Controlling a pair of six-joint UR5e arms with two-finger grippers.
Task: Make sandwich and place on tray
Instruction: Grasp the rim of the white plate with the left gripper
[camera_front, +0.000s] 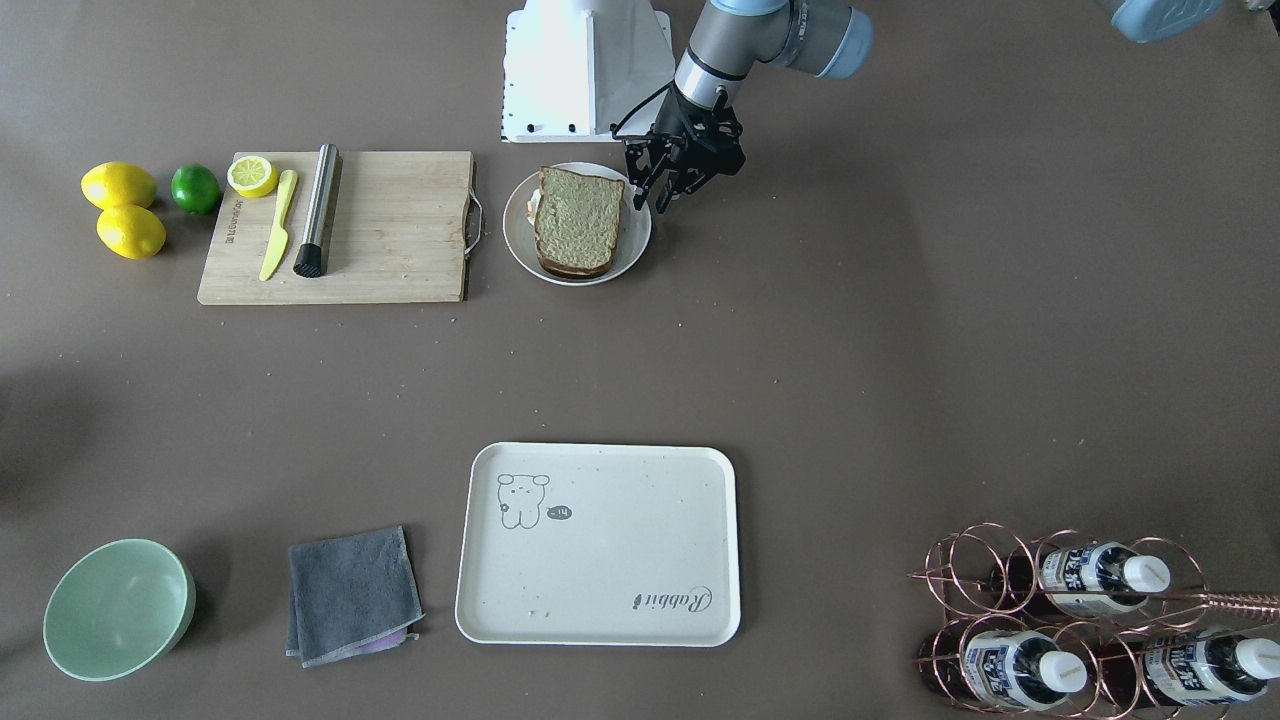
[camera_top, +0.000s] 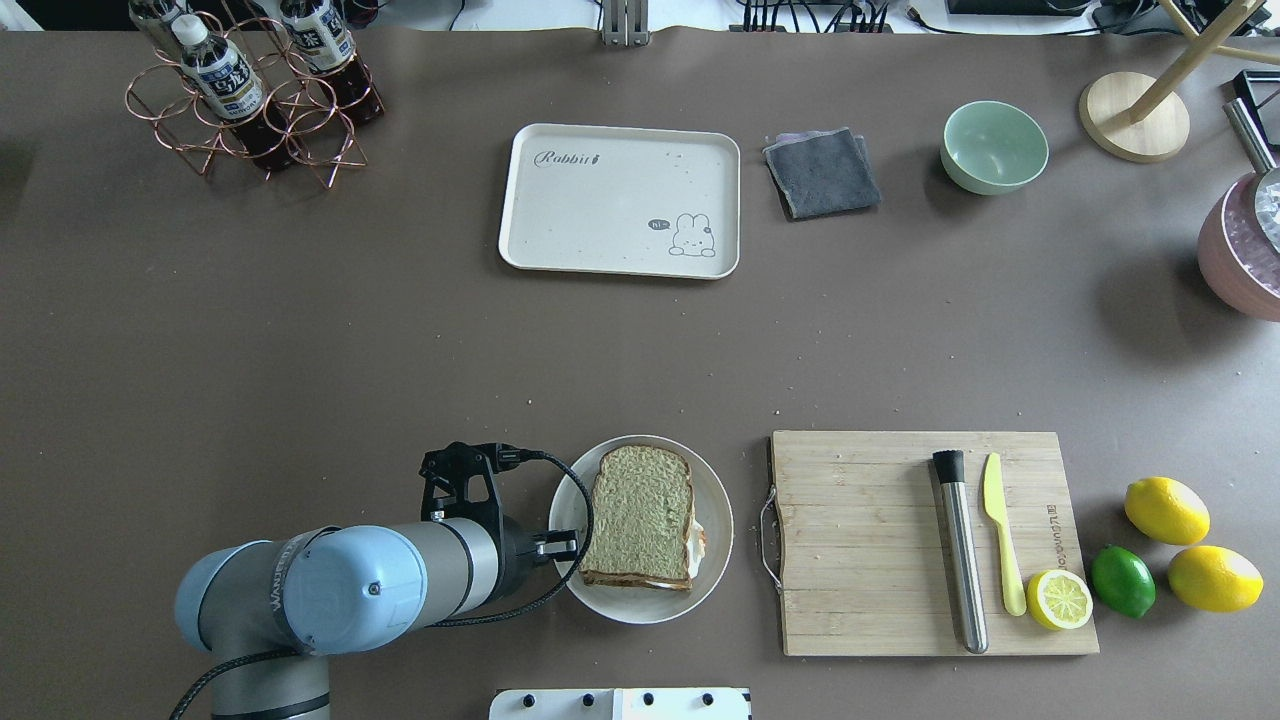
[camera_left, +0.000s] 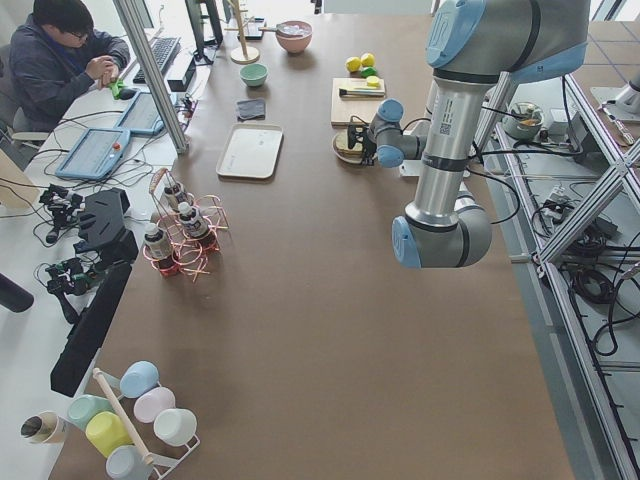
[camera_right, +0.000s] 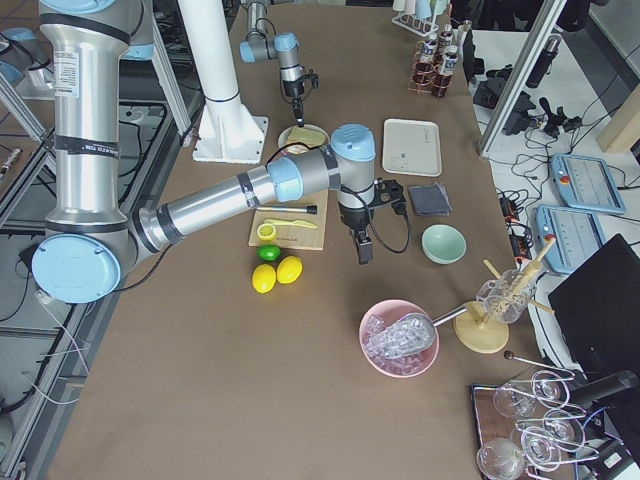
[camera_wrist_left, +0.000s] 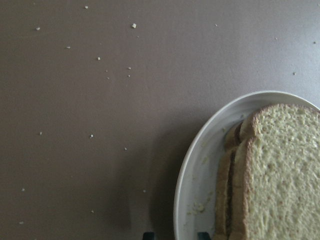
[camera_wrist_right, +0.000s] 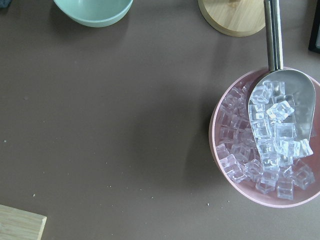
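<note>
The sandwich (camera_front: 578, 220) lies on a round white plate (camera_front: 638, 240) near the robot's base: greenish-tan bread on top, a second slice under it, egg white peeking out at one side (camera_top: 697, 541). My left gripper (camera_front: 660, 188) is closing and empty. It hangs beside the plate's rim on the robot's left, also in the overhead view (camera_top: 465, 485). The left wrist view shows the sandwich edge (camera_wrist_left: 280, 175) and the plate rim (camera_wrist_left: 192, 170). The cream tray (camera_front: 600, 560) lies empty at the far side (camera_top: 600, 210). My right gripper (camera_right: 362, 248) hangs over the table near the ice bowl; it is open.
A wooden cutting board (camera_top: 870, 560) holds a steel muddler (camera_top: 960, 550), a yellow knife (camera_top: 1000, 540) and a lemon half (camera_top: 1060, 598). Lemons (camera_top: 1165, 510) and a lime (camera_top: 1122, 580) lie beside it. A grey cloth (camera_top: 822, 172), green bowl (camera_top: 994, 146), bottle rack (camera_top: 250, 90) and pink ice bowl (camera_wrist_right: 265, 150) stand around.
</note>
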